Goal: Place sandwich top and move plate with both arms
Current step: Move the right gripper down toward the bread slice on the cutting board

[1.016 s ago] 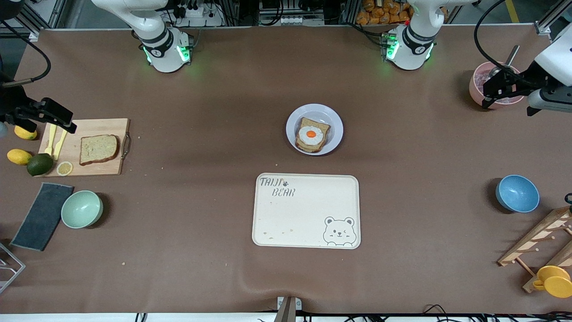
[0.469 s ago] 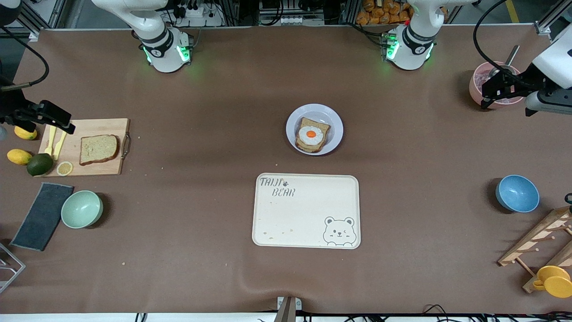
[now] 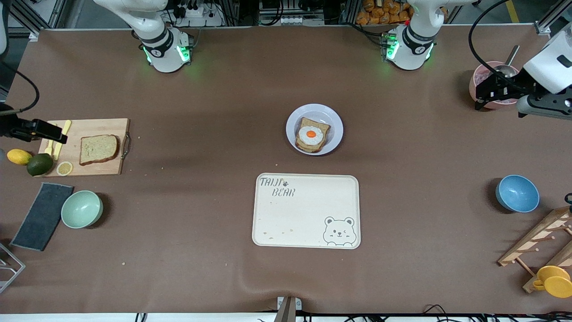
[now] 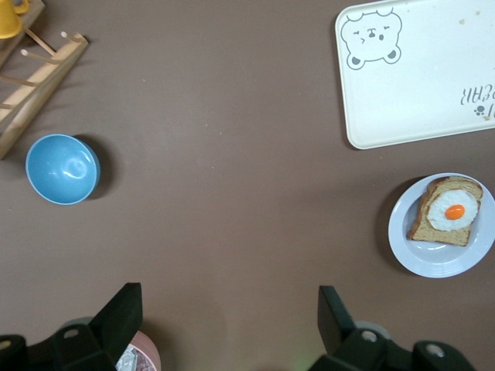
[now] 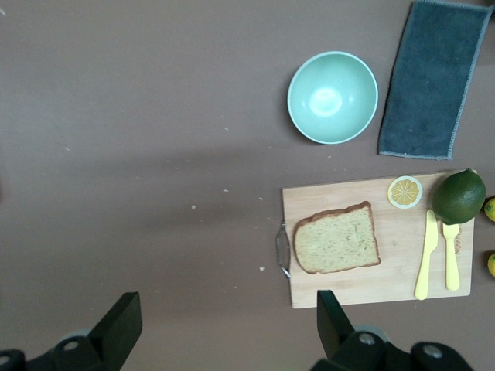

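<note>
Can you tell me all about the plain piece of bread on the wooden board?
The bread is one brown slice with a darker crust and a rounded top. It lies flat on the board, beside the board's metal handle, with nothing on it. Neither pincer touches it. A yellow knife, fork and lemon slice share the board without touching it.

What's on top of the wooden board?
On the rectangular wooden cutting board lie a plain brown bread slice, a lemon slice and a yellow plastic knife and fork. What's under the bread is hidden.
</note>
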